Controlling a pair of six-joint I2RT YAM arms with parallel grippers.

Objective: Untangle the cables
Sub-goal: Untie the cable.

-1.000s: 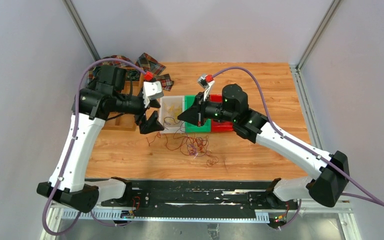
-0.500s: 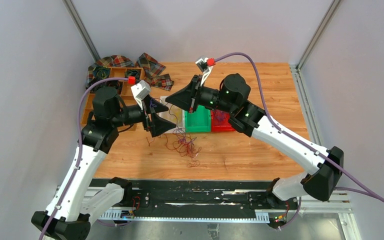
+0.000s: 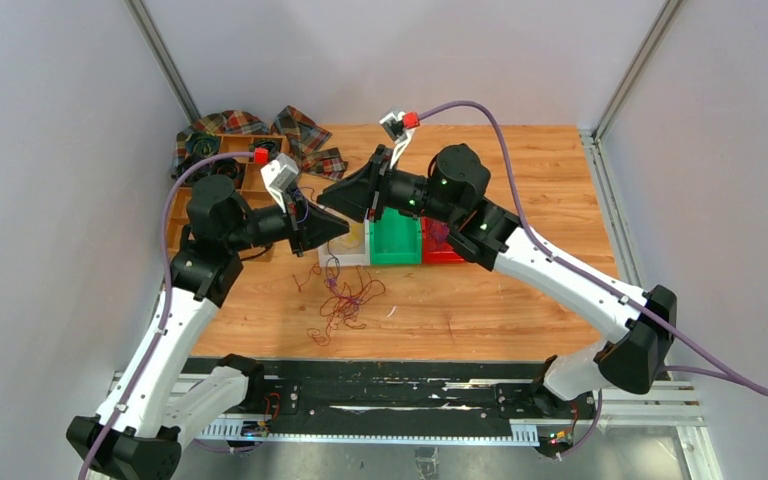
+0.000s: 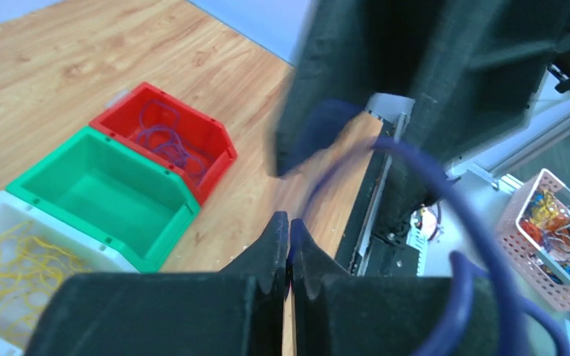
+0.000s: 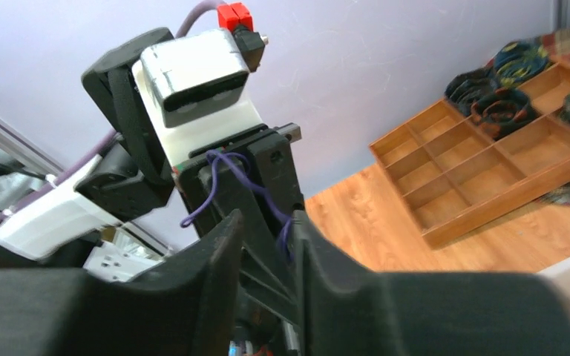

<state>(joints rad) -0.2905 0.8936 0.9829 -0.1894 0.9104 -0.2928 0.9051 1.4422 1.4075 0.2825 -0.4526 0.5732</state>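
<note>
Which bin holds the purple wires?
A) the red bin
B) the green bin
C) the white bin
A: in the left wrist view the purple loops lie inside the red bin, while the white bin holds yellow wires and the green bin shows only its bare floor.

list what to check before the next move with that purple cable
1. left gripper shut on the purple cable: ok
2. right gripper has let the cable go: cannot tell. Its jaws stand apart, but the cable runs between them
3. cable free of the clump on the table: cannot tell
4. red bin, holding purple wires, has room: ok
5. space between the two grippers: not ok, they are nose to nose
</note>
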